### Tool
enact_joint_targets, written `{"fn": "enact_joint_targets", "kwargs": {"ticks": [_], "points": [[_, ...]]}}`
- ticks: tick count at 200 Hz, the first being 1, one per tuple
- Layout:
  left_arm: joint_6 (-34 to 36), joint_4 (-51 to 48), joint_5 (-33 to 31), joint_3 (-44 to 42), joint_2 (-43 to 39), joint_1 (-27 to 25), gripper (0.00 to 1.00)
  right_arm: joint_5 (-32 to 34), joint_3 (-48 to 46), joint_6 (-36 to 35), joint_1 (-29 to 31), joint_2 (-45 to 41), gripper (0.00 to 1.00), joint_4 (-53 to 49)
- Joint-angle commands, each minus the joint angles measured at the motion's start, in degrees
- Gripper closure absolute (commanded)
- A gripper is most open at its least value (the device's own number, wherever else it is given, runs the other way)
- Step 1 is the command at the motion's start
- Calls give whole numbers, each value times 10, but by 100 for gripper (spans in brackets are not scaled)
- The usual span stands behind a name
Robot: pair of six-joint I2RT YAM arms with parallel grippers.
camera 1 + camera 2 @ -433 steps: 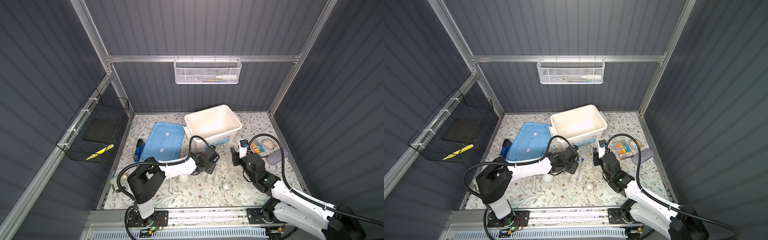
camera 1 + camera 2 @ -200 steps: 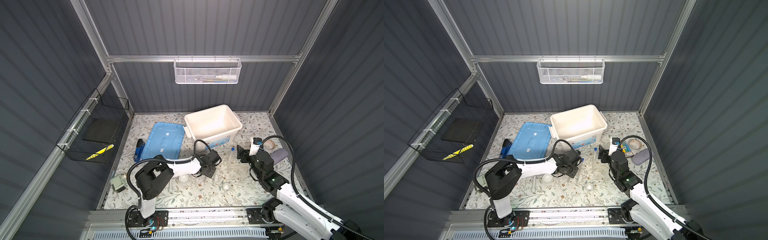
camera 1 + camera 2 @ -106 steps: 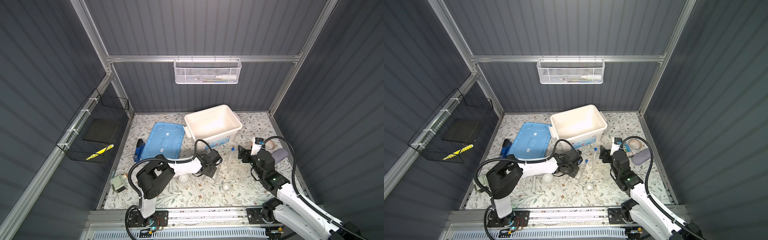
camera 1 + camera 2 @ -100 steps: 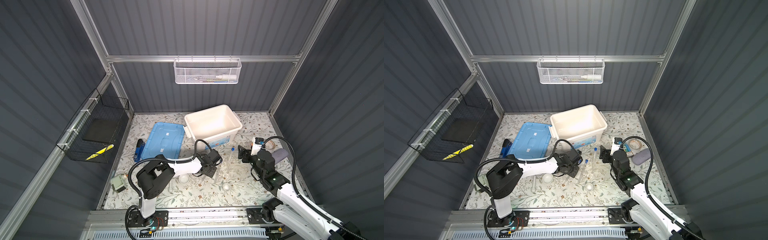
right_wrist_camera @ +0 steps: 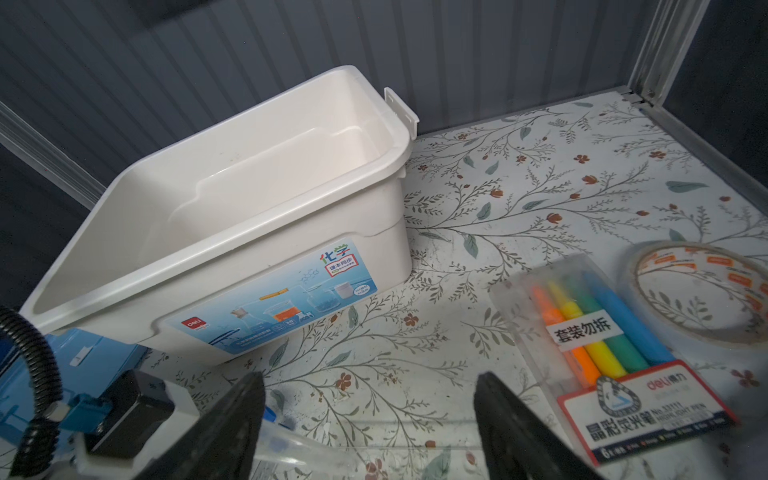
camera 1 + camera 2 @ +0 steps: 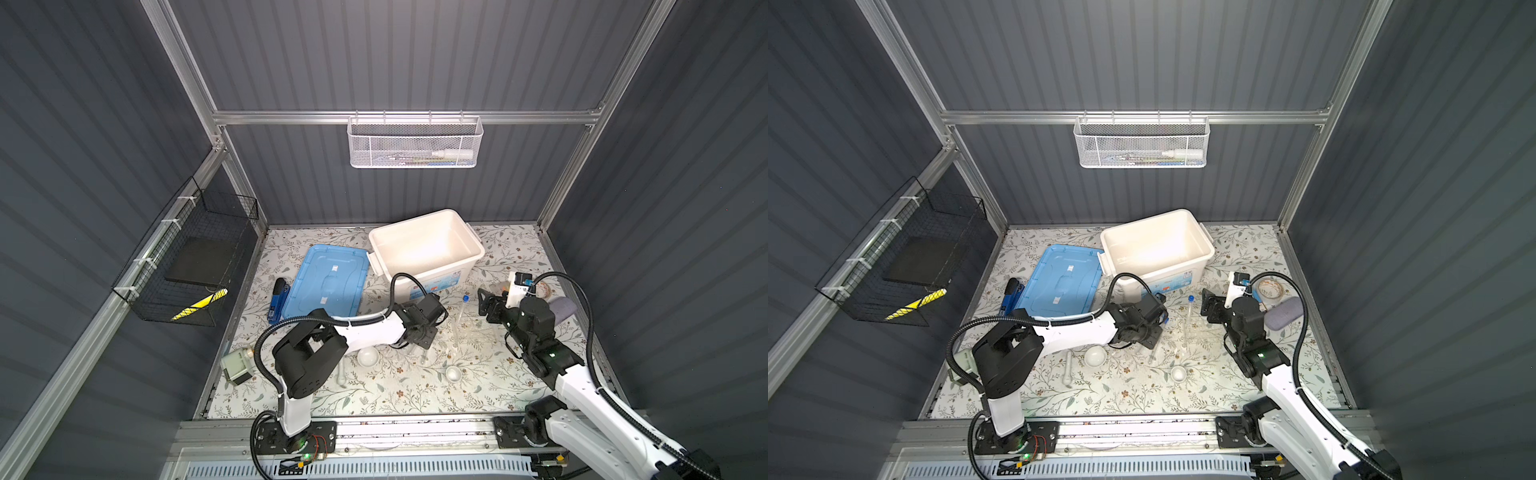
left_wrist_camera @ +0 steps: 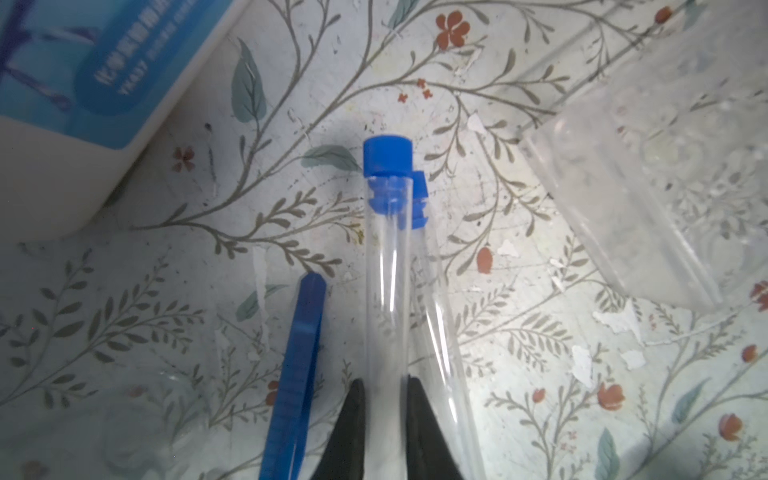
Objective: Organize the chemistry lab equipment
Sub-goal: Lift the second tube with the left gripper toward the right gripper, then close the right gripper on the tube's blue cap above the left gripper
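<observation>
Left gripper (image 7: 385,399): the wrist view shows only the two black fingertips. Their bases and the closed end of the test tube (image 7: 384,270) they clamp are cut off by the frame, with one finger pressed to each side of the glass. In both top views this gripper sits mostly hidden under its own wrist. Can't tell if the tube is off the mat (image 7: 540,374). The glass vessel (image 7: 137,424) is only a faint clear outline near the fingers, past the blue tweezers (image 7: 301,353). The left arm stretches low and flat over the mat, gripper pointing steeply down at the mat. The held tube runs straight out from the fingertips, blue cap farthest out. A second tube (image 7: 436,311) lies close against it and the tweezers lie just beside its other flank. The tube rack (image 7: 665,187) is near, ahead on the second tube's side. Right gripper (image 5: 370,415) is raised and facing the bin, jaws wide apart, with mat showing between them. A clear edge under it is cut off, so it is unclear what that is. The highlighter pack (image 5: 602,353) and tape roll (image 5: 698,291) lie off one finger's side. A third tube (image 6: 462,316) is between the two grippers; whether it is seated in the rack is hard to tell. A white bowl (image 6: 368,356), a smaller white bowl (image 6: 454,374) and the pestle (image 6: 341,374) lie behind the left gripper, near its forearm.
</observation>
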Motion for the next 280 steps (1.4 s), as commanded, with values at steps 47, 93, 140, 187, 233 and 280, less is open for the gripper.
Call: {"fn": "enact_joint_targets", "kwargs": {"ticks": [47, 93, 140, 187, 233, 280], "points": [[48, 83, -24, -11, -80, -4, 87, -166, 50, 67, -70, 26, 22, -19], [93, 109, -42, -9, -101, -4, 87, -253, 78, 93, -109, 72, 25, -18], [154, 152, -11, -6, -107, -4, 87, -358, 95, 119, -130, 123, 29, 8], [185, 161, 12, 9, -84, -4, 87, -399, 98, 131, -135, 159, 30, 43], [212, 163, 9, 30, -58, -4, 87, -429, 114, 133, -139, 204, 32, 65], [237, 164, 9, 58, -33, -3, 87, -457, 124, 147, -141, 239, 37, 90]]}}
